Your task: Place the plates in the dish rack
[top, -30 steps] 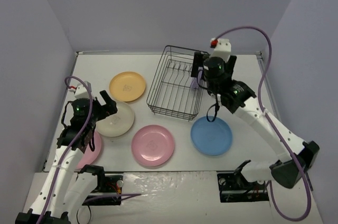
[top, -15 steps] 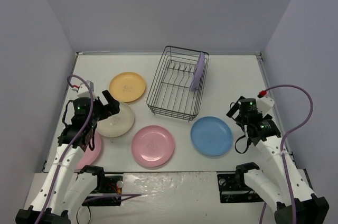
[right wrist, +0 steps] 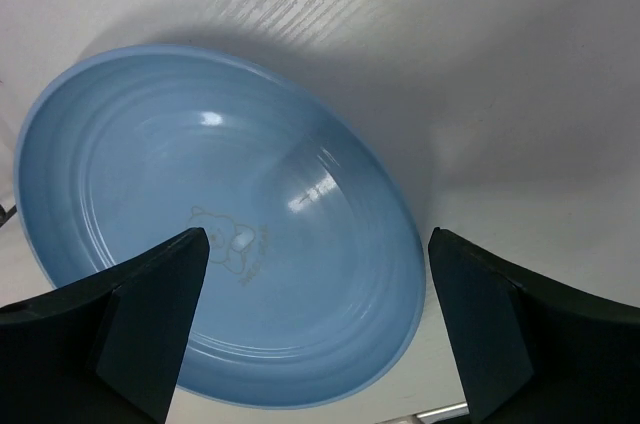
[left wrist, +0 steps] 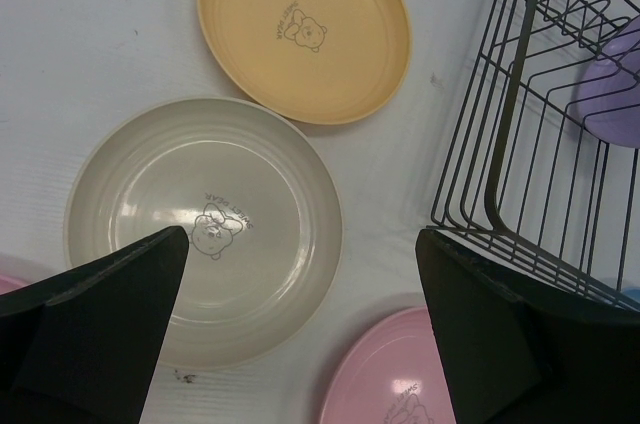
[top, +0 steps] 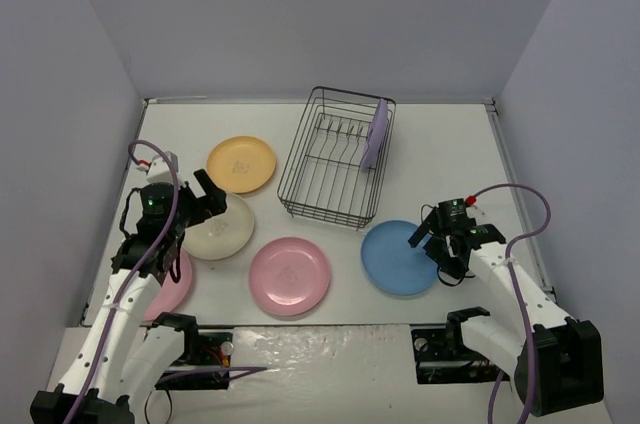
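Around the dish rack [top: 337,157], flat: yellow-orange plate [top: 241,164], cream plate [left wrist: 205,229], two pink plates [top: 289,276], blue plate [top: 395,259]. Inside, upright at its right side: lavender plate [top: 375,134]. Over cream, left gripper [left wrist: 300,324] gaping; over blue, right gripper [right wrist: 315,334] gaping.

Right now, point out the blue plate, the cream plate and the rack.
blue plate [right wrist: 228,244]: right wrist view, on the bear print at its centre.
cream plate [left wrist: 215,227]: left wrist view, on the print at its centre.
rack [top: 325,209]: top view, on its near wire wall.
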